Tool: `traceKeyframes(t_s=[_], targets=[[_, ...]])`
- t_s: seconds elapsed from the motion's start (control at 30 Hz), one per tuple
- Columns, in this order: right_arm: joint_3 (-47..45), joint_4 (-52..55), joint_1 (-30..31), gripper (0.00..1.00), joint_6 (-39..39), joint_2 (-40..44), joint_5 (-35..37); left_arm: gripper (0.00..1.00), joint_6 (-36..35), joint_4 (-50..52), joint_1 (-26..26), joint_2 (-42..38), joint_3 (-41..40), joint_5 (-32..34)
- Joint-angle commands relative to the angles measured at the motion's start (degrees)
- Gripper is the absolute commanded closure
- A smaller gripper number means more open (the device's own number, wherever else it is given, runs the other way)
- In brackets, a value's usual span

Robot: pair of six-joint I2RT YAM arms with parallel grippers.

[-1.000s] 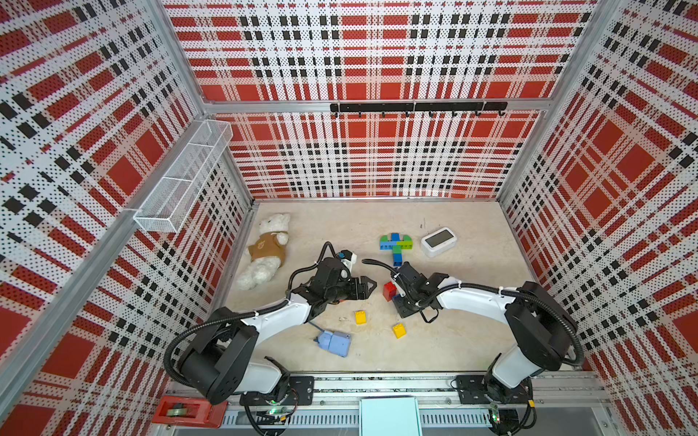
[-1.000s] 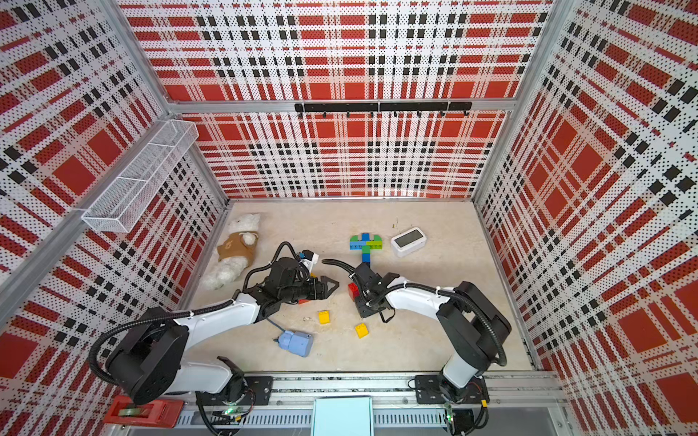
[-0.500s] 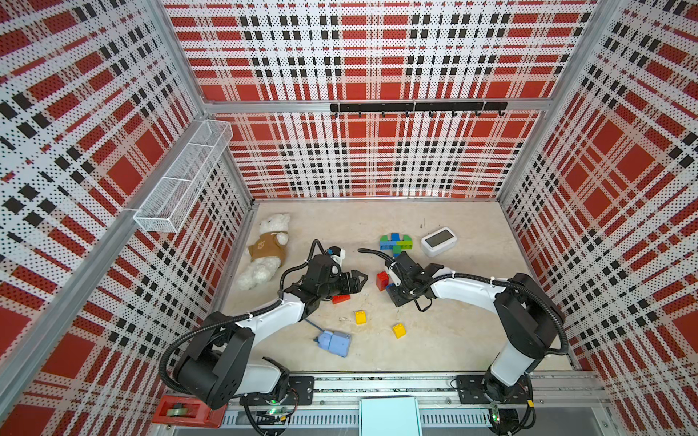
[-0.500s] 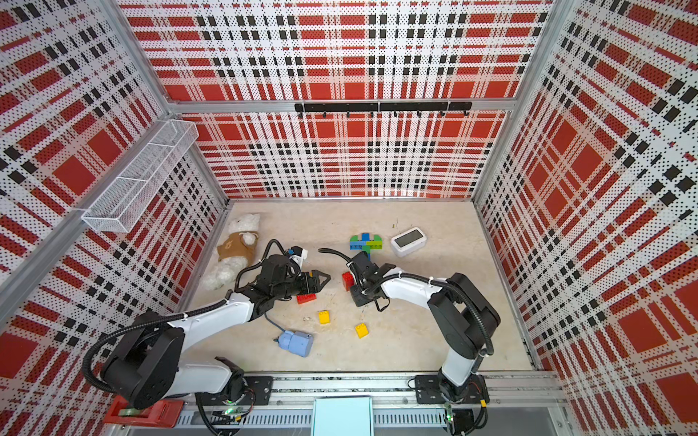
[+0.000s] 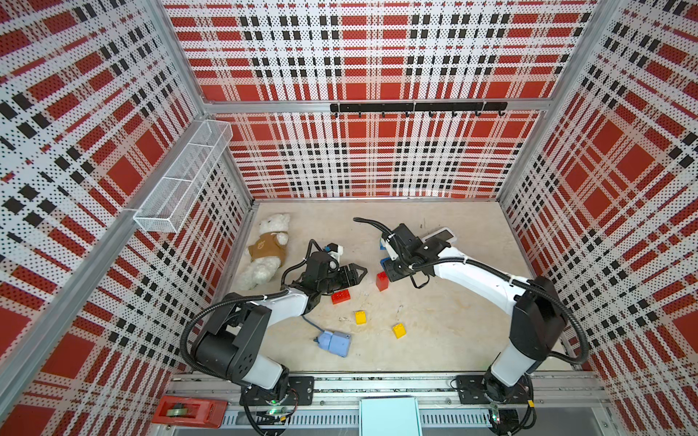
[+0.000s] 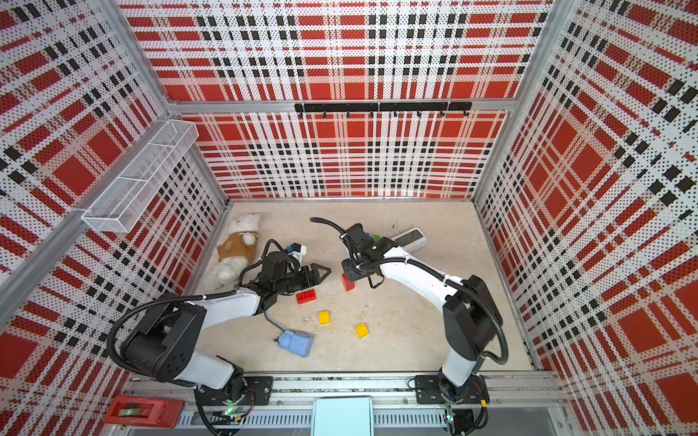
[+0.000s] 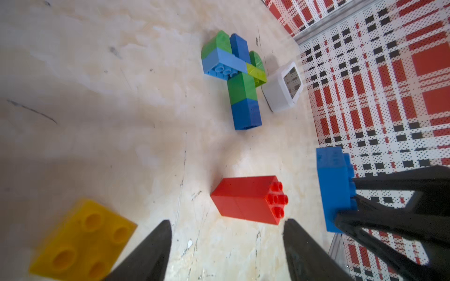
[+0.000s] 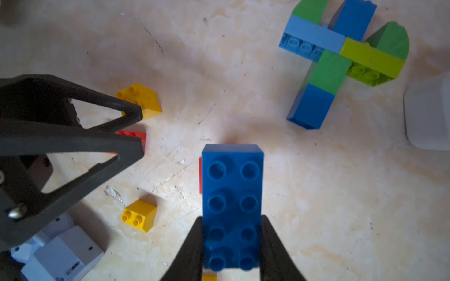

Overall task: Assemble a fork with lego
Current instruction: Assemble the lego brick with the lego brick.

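The beige marbled tabletop (image 5: 453, 332) carries every item. Positions are given from the red block (image 5: 382, 281) of two joined square studded bricks near its centre. The white plush teddy bear in a tan shirt (image 5: 266, 253) lies well apart from the red block, by the wall on the left arm's side. The left hand (image 5: 360, 275) is spread and empty, with its tips just short of the red block. The right hand (image 8: 232, 219) is pinching a blue oblong eight-stud brick (image 8: 232, 185), which hangs just beside the red block on the opposite side. The pale-blue box with a cord (image 5: 334, 342) rests apart from the red block, toward the arm bases. The white box with a screen (image 5: 440, 236) and the cross-shaped assembly of blue, green, light-blue and lime bricks (image 7: 241, 90) lie just beside each other beyond the red block, toward the rear wall. A flat red oblong brick (image 5: 340, 297) lies near the red block on the left arm's side. One small yellow brick (image 5: 360, 317) and a second small yellow brick (image 5: 399, 330) lie near the red block, toward the arm bases.
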State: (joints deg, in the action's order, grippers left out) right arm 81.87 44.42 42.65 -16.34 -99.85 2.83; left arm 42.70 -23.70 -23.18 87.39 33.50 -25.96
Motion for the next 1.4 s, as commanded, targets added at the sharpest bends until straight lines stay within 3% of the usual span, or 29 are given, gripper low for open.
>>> traceKeyframes(t_s=[0.0, 0.4, 0.87, 1.37], targets=[[5.05, 5.37, -0.11, 1.0, -0.09, -4.35, -0.38, 0.27, 3.43, -7.45, 0.87, 2.0, 1.43, -3.16], [14.32, 8.77, 0.59, 1.0, 1.02, -12.28, -0.28, 0.28, 3.64, -9.53, 0.64, 4.37, 0.5, -3.7], [15.0, 10.58, 1.09, 1.0, 1.7, -14.09, -2.79, 0.28, 3.17, -9.39, -1.31, 4.95, 0.44, -2.98], [17.12, 15.45, 2.19, 1.0, 1.4, -18.51, -0.81, 0.28, 2.79, -8.38, -1.46, 3.88, -0.05, -2.21]])
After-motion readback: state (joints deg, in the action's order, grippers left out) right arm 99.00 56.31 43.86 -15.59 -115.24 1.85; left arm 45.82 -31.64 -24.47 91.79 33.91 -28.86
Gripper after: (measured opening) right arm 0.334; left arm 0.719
